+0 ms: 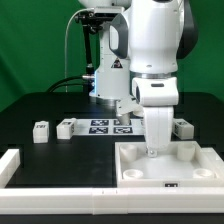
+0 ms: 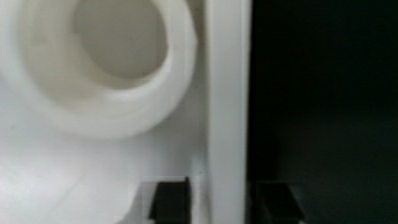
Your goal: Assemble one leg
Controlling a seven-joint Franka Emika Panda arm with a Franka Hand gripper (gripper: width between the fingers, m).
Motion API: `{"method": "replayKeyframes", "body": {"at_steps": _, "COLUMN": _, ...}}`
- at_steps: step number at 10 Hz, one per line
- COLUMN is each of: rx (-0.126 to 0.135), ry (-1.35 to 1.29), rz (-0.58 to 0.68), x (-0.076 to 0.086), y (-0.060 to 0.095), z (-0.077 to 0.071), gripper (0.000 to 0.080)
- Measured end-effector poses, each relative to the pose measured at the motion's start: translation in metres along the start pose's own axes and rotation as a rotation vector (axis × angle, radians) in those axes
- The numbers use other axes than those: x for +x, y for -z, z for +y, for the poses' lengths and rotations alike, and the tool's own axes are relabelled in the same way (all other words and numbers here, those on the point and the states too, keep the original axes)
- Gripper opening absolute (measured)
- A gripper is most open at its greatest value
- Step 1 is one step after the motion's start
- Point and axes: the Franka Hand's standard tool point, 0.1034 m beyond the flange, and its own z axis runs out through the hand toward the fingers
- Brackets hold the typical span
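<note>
The large white tray-like tabletop (image 1: 170,168) lies at the front on the exterior view's right. My gripper (image 1: 152,151) reaches straight down onto its far rim. In the wrist view my gripper (image 2: 222,205) straddles the tabletop's thin upright wall (image 2: 224,100), with one dark finger (image 2: 169,202) on each side, opening. A round corner recess (image 2: 107,50) lies just inside the wall. Small white legs with marker tags lie loose on the black table: two on the exterior view's left (image 1: 41,130) (image 1: 66,127) and one on its right (image 1: 182,126).
The marker board (image 1: 108,126) lies flat behind the tabletop. A white raised rail (image 1: 12,164) runs along the front and left edge of the black table. The arm's base and cables stand at the back.
</note>
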Motion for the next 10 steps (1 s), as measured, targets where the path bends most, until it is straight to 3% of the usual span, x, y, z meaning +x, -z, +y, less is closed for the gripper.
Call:
{"method": "replayKeyframes", "body": {"at_steps": 1, "rx": 0.0, "ry": 0.0, "rz": 0.0, "x": -0.0001, "y": 0.0, "z": 0.0, "gripper": 0.0355}}
{"method": "replayKeyframes", "body": {"at_steps": 2, "rx": 0.0, "ry": 0.0, "rz": 0.0, "x": -0.0002, "y": 0.0, "z": 0.0, "gripper": 0.0355}}
{"method": "replayKeyframes", "body": {"at_steps": 3, "rx": 0.0, "ry": 0.0, "rz": 0.0, "x": -0.0002, "y": -0.0001, "z": 0.0, "gripper": 0.0531}}
{"method": "replayKeyframes", "body": {"at_steps": 4, "rx": 0.0, "ry": 0.0, "rz": 0.0, "x": -0.0002, "y": -0.0001, "z": 0.0, "gripper": 0.0628}}
{"method": "replayKeyframes", "body": {"at_steps": 10, "rx": -0.001, "ry": -0.017, "rz": 0.0, "x": 0.0001, "y": 0.0007, "z": -0.0008, "gripper": 0.0649}}
